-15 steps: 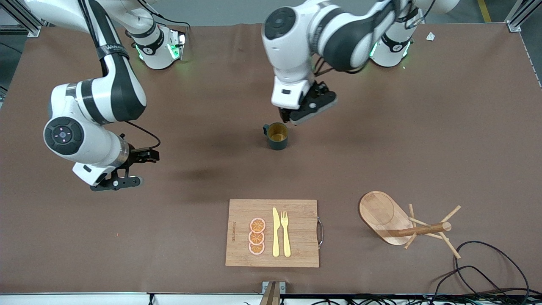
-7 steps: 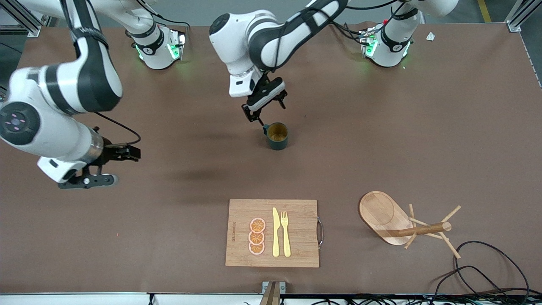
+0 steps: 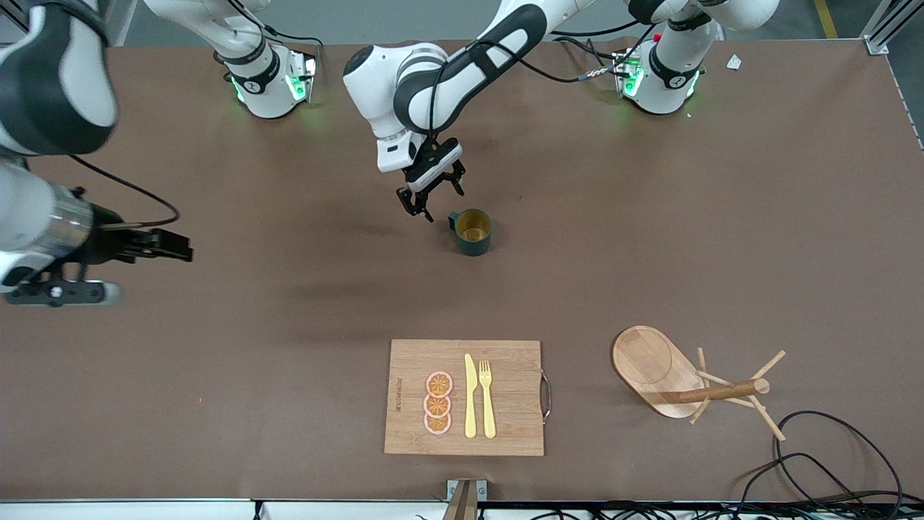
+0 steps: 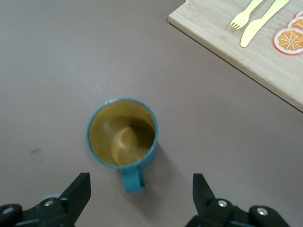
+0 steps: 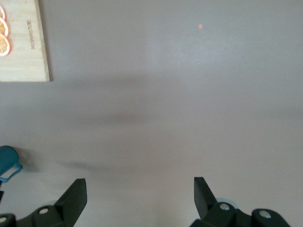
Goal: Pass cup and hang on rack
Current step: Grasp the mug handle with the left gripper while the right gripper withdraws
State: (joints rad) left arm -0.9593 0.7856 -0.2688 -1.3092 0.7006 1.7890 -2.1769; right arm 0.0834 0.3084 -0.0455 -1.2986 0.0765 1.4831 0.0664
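The left hand (image 3: 432, 202) hangs just beside the cup (image 3: 473, 232), on its handle side, fingers (image 4: 78, 191) spread wide and holding nothing. The cup stands upright on the bench (image 3: 722, 217), mid-bench, apart from the board (image 3: 505, 361) nearer the camera. The rack (image 3: 686, 383) stands upright toward the left arm's end. The right hand (image 5: 139, 201) waits over bare bench, wide open and empty.

Your left claw (image 3: 431, 200) has swung away from above the cup (image 3: 473, 232), toward the right arm's end of the bench, and dropped lower; it now hangs just beside the cup's handle (image 3: 452, 219), fingers spread. Your right claw (image 3: 58, 292) has pulled back toward its own end of the bench, to the edge of the front view.
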